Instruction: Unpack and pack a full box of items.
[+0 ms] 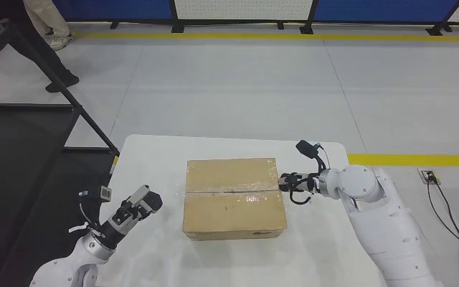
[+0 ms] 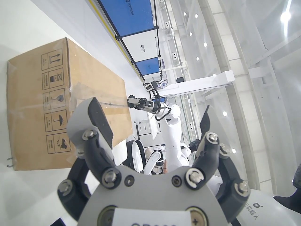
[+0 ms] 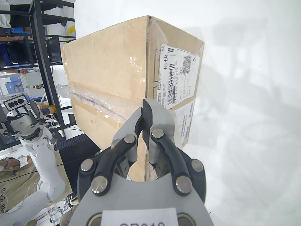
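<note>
So, table (image 1: 315,251): carries the box; its smooth top would probably let the box slide under a push.
Box (image 1: 233,199): mid-table, top up, flaps shut and taped. Risk: a poke at its end could shove it toward the left gripper instead of opening it, since nothing braces it. Long axis runs from one gripper to the other; the label end faces the right gripper and the symbol-printed end faces the left.
Tape seam (image 1: 229,191): follows the box's long axis down the middle of the lid. The clear tape may stretch rather than split, and fingertips could skid off it.
Right gripper (image 3: 145,104): close against the box's label end at seam height, jaws pressed together, holding nothing.
Left gripper (image 2: 151,105): apart from the box's opposite end, jaws spread wide, empty.
</note>
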You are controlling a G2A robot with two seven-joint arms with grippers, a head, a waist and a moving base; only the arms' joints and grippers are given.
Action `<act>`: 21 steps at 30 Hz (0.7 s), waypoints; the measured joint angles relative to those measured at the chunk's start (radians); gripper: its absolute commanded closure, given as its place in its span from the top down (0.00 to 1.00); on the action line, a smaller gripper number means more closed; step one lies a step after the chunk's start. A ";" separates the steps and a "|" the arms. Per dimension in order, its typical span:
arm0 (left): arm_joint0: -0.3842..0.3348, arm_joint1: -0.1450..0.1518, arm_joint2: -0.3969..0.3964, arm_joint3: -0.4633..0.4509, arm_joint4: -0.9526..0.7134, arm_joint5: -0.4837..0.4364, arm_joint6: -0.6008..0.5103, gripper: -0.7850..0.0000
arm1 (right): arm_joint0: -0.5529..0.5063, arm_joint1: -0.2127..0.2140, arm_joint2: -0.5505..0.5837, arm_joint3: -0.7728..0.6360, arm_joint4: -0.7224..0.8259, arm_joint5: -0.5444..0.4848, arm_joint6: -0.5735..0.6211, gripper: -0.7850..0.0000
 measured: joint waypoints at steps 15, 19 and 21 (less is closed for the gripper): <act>-0.051 -0.006 0.073 0.029 0.044 0.041 0.023 1.00 | 0.005 0.006 -0.031 0.053 0.039 -0.023 -0.004 0.00; -0.059 -0.009 0.094 0.033 0.058 0.059 0.046 1.00 | 0.018 0.006 -0.045 0.081 0.046 -0.027 -0.007 0.00; -0.064 -0.011 0.106 0.035 0.056 0.077 0.066 1.00 | 0.025 0.008 -0.044 0.095 0.038 -0.022 -0.020 0.00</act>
